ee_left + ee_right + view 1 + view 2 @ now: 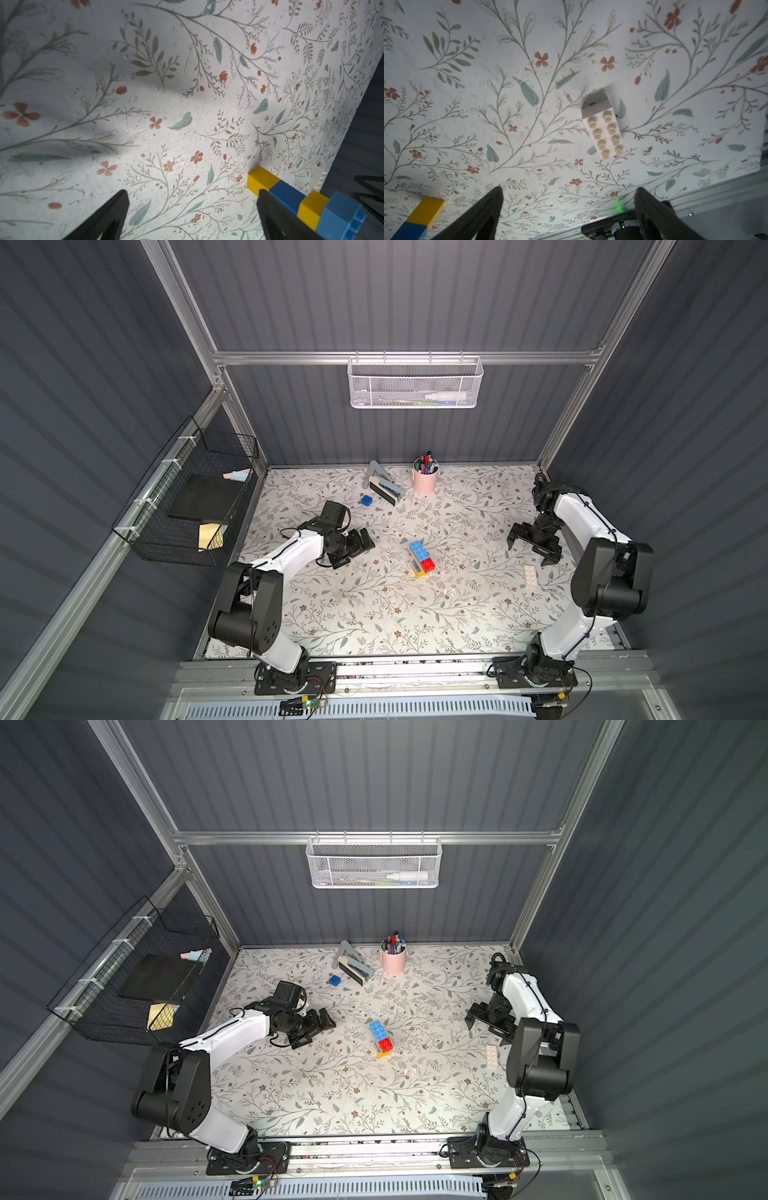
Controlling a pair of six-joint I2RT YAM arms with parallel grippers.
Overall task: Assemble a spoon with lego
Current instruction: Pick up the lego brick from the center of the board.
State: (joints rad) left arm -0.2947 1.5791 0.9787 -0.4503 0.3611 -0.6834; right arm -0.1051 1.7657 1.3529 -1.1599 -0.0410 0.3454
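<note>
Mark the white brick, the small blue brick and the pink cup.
white brick (605,133), right wrist view, on its studded top.
small blue brick (366,500), in a top view, on its top face.
pink cup (424,485), in a top view, on its outer wall.

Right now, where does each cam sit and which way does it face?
Both top views: high over the front edge, looking down and back across the table; both arms, left gripper and right gripper show.
Left wrist: on the left arm, looking past its open fingers at the table; spoon partly behind one finger.
Right wrist: on the right arm, looking down past its open fingers at the white brick.
Shared: spoon shows in all four views; the top views are nearly identical.
</note>
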